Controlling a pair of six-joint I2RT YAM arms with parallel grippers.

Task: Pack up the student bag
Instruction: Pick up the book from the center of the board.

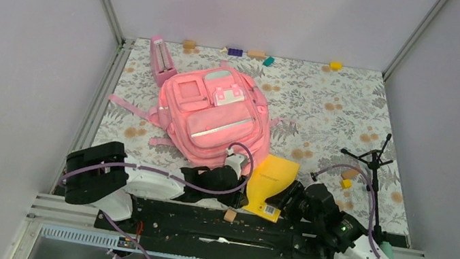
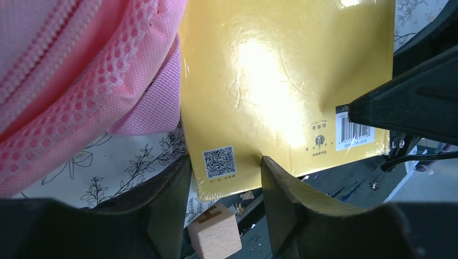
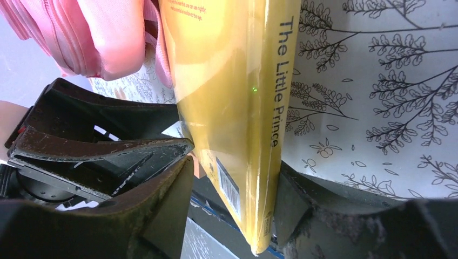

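The student bag [image 1: 213,110] lies flat on the flowered table [image 1: 339,118], a little to the left of the middle, with its front pockets and the pale strip facing up. Its lower edge is toward the arms. Just beside this edge, on the right, there is a yellow book [image 1: 273,177]; one corner of the book touches the pink fabric.

The right gripper [image 3: 235,164] holds this book by its near corner. One finger presses on the cover next to the barcode, and the other is on the opposite face near the spine, where the title "The Little Prince" can be read. The book is tilted and does not lie flat on the cloth.

The left gripper [image 2: 224,172] is at the near edge of the same book, close to the QR code. Its fingers stand apart at a middle width and hold nothing — the book's face is behind the tips, not between them. Below them a wooden cube [image 2: 215,234] with the letter H is visible.

Behind the bag, at its left, a small pink metronome-shaped object [image 1: 162,59] stands upright. A black tripod [image 1: 374,161] stands at the right side of the table, well apart from the bag.
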